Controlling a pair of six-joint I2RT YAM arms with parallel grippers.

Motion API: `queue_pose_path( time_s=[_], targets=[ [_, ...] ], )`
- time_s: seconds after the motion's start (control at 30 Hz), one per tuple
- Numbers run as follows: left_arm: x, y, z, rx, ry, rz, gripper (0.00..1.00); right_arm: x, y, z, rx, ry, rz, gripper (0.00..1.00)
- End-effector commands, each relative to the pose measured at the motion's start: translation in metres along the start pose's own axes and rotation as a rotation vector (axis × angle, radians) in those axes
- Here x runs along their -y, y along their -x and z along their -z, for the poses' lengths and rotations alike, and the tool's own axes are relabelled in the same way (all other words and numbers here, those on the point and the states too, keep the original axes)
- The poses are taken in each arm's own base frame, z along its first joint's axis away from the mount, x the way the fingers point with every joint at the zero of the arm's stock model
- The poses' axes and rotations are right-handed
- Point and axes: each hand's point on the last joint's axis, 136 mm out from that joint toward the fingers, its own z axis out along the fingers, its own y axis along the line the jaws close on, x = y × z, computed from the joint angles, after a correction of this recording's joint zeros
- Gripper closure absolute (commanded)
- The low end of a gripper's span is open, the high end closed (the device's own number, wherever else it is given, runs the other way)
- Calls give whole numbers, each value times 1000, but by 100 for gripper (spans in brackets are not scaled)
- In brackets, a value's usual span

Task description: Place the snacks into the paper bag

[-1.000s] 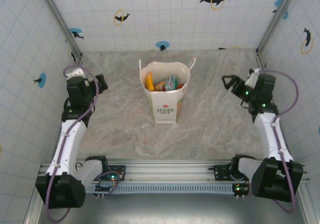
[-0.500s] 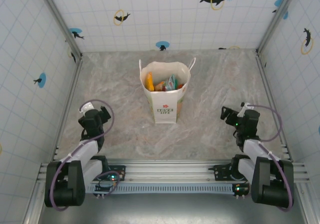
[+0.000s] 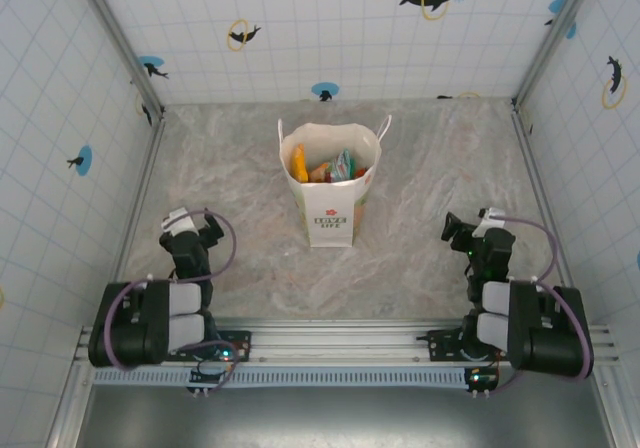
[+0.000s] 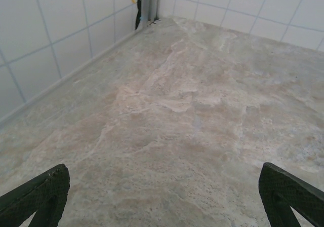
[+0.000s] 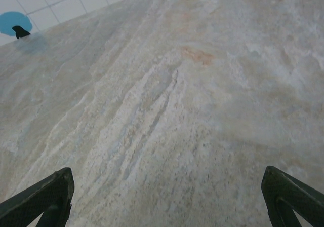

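Both arms are finishing a retreat: a second ago they were reaching out at mid-table, at 9 and 3 o'clock of the bag, and now they are folding back over their bases at the near edge. The left gripper (image 3: 203, 232) is sitting at about 8 o'clock of the bag, and the right gripper (image 3: 457, 230) at about 4 o'clock, both well apart from it. Each one's jaws are standing spread wide with nothing between them; in the wrist views the left gripper (image 4: 162, 199) and the right gripper (image 5: 167, 196) are framing only the mottled beige stone-patterned table (image 3: 230, 168).

This is reading as a task that is done, or all but done: no packet is lying loose on the table, so nothing seems left to pick up.

The tall white rectangular paper bag (image 3: 331, 216) with thin handles and a small red-and-green logo is standing upright at the table's centre, slightly toward 12 o'clock, unmoved over the last second. The flat shiny snack packets (image 3: 326, 166) are showing inside its open mouth: a yellow-orange one at 9 o'clock, a greenish one toward 3 o'clock, with orange-red ones between.
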Motion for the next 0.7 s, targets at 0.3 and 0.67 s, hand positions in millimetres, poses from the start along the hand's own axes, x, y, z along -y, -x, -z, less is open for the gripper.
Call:
queue_pose_path(
  time_s=[0.3, 0.67],
  targets=[
    [-5, -17, -2, -4, 38, -54, 2, -12, -5, -9, 61, 26, 173, 1],
    [-4, -16, -2, 0, 36, -58, 2, -7, -10, -14, 25, -25, 194, 1]
  ],
)
